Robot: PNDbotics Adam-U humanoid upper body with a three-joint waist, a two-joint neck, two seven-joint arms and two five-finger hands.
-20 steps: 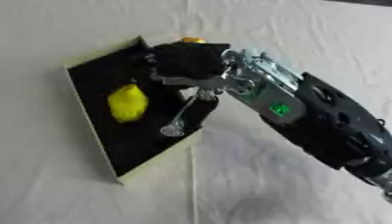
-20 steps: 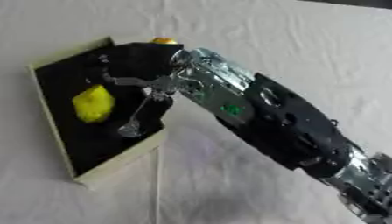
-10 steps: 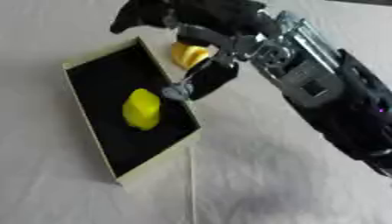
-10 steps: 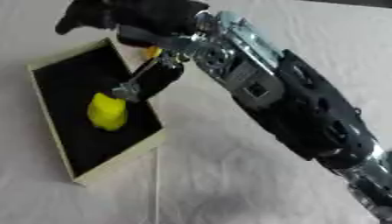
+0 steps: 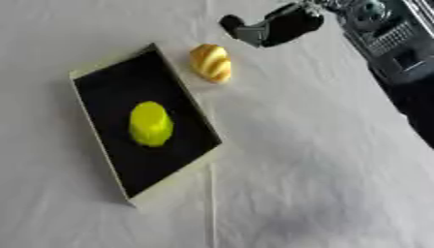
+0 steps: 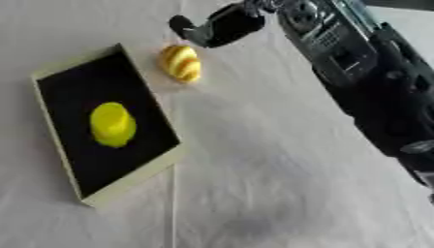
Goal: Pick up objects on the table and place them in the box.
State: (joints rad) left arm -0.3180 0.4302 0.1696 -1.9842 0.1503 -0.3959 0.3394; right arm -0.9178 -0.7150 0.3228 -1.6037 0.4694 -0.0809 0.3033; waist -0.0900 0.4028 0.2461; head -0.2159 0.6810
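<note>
Left eye view: the box (image 5: 95,73) lies on the white surface (image 5: 305,184), a flat tray with pale walls and a black floor, turned askew so that its long sides run down and to the right. Inside it, about midway along the black floor, sits a yellow lump (image 5: 151,124), rounded and clear of the walls. Just outside the box's upper right wall, on the cloth, lies a bun (image 5: 211,63), yellow-orange with pale stripes; it is near the wall, but does not touch it. Above the bun and apart from it hangs the right hand (image 5: 273,26), black, entering from the top right on a silver and black arm (image 5: 386,43). Only a part of the hand shows; whether its fingers are straight or curled I cannot tell. It holds nothing that I can see.

Right eye view: the same layout sits further left. The lump rests inside the box near the middle, the bun lies by the box's upper right corner, and the hand hovers above the bun, not touching it. The arm fills the upper right, running down the right edge.
</note>
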